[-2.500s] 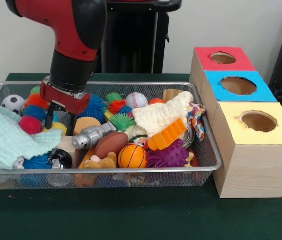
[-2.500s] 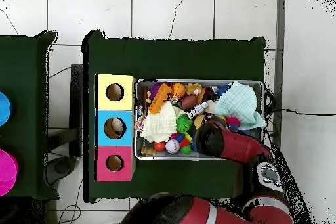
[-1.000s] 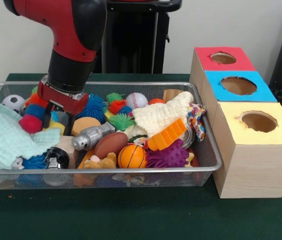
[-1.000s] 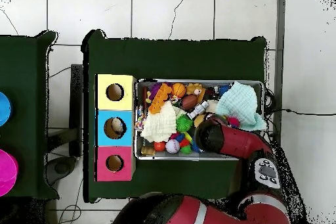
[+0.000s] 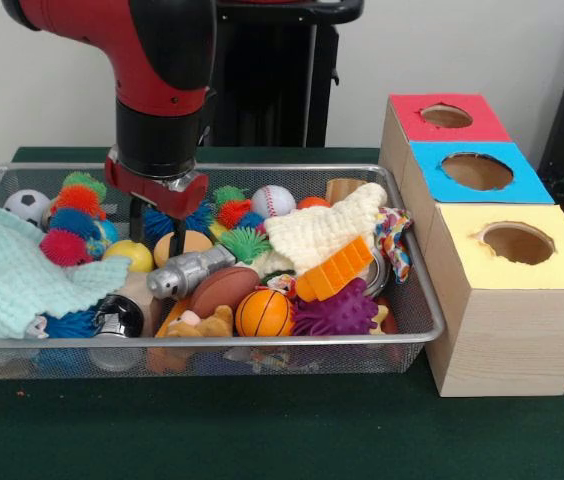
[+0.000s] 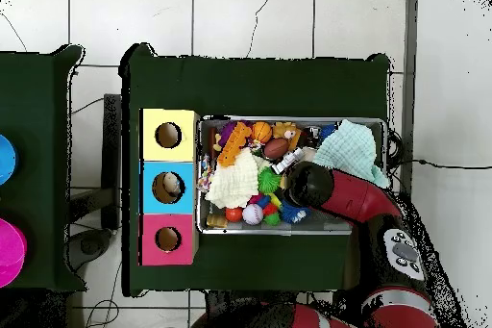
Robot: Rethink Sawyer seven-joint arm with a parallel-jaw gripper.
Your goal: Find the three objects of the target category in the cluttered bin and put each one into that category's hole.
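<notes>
One claw point(image 5: 159, 232) hung low among spiky balls in the bin point(image 5: 417, 300); its tips were apart.

You're looking at a bin point(image 5: 417, 300) of silver wire mesh with a smooth metal rim. The boxes point(image 5: 502, 340) are pale matt wood. The mint cloth point(image 5: 7, 270) looks knitted and rough; the basketball point(image 5: 263, 313) is glossy.
</notes>
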